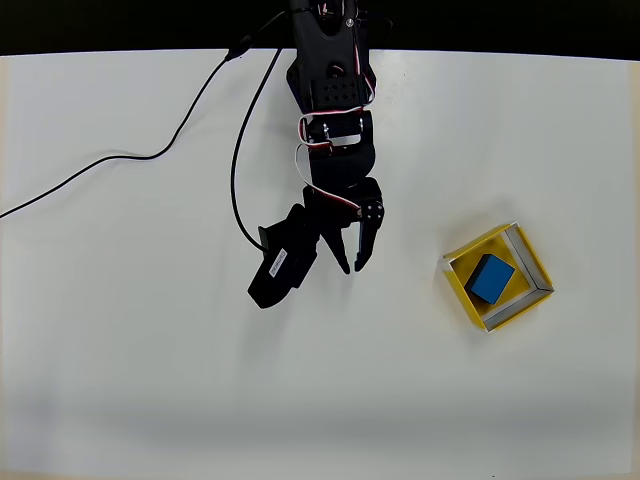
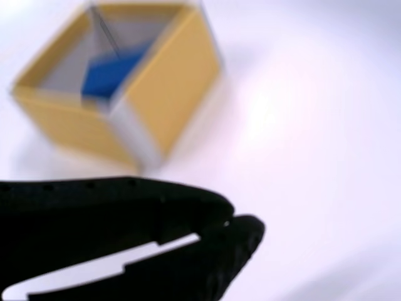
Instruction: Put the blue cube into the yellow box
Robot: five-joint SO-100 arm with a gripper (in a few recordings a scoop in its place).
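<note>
Blue cube (image 1: 492, 279) lies inside the yellow box (image 1: 462, 283), flat on its floor and clear of the walls, so by the look of it the task's placing is done. Taking the box as landmark, the claw (image 1: 351, 261) hangs well apart from it, to its left in the overhead view, above bare white surface (image 1: 140, 380). Its tips meet in the wrist view, clenched on nothing. A black cable (image 1: 120, 160) trails further left of the box. I judge the arm stands off so the box is undisturbed.
</note>
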